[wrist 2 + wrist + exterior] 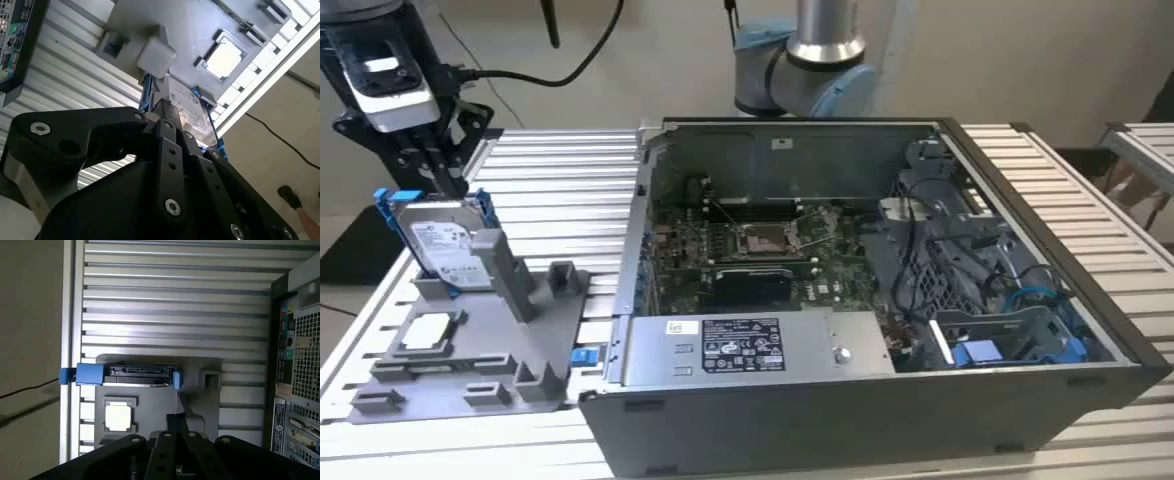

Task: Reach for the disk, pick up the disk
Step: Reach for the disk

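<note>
Disk (438, 240) stands upright (in a grey stand (480, 355)) just beneath the claw (451, 185).

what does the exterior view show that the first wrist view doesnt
Exterior view: the computer case opened, motherboard inside, and the disk from its labelled face. First wrist view: the disk's connector edge, end-on. Both: the disk standing in the grey fixture, square chip nearby.
</note>
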Controlling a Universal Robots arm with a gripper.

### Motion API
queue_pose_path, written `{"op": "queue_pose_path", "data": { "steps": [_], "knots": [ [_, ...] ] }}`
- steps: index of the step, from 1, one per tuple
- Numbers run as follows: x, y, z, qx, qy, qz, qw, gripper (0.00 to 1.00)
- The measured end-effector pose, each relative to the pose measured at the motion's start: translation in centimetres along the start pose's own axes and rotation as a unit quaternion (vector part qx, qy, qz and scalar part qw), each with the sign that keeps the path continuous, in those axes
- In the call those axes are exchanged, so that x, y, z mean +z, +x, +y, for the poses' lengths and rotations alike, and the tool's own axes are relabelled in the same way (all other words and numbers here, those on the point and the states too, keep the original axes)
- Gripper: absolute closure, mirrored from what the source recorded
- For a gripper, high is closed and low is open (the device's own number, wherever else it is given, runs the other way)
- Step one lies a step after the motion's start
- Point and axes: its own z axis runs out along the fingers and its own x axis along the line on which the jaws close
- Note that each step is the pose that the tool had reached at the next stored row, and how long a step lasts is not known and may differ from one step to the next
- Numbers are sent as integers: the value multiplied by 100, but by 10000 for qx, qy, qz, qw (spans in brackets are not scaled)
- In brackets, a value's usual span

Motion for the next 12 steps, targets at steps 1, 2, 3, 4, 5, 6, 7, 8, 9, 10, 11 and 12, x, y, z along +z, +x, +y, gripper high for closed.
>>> {"op": "queue_pose_path", "data": {
  "steps": [1, 2, 3, 4, 5, 6, 7, 8, 9, 10, 11, 12],
  "knots": [
    [0, 0, 0, 0, 0, 0, 10000, 100],
    [0, 0, 0, 0, 0, 0, 10000, 100],
    [0, 0, 0, 0, 0, 0, 10000, 100],
    [0, 0, 0, 0, 0, 0, 10000, 100],
    [0, 0, 0, 0, 0, 0, 10000, 100],
    [0, 0, 0, 0, 0, 0, 10000, 100],
    [0, 0, 0, 0, 0, 0, 10000, 100],
    [0, 0, 0, 0, 0, 0, 10000, 100],
    [0, 0, 0, 0, 0, 0, 10000, 100],
    [0, 0, 0, 0, 0, 0, 10000, 100],
    [0, 0, 0, 0, 0, 0, 10000, 100],
    [0, 0, 0, 0, 0, 0, 10000, 100]
  ]
}}
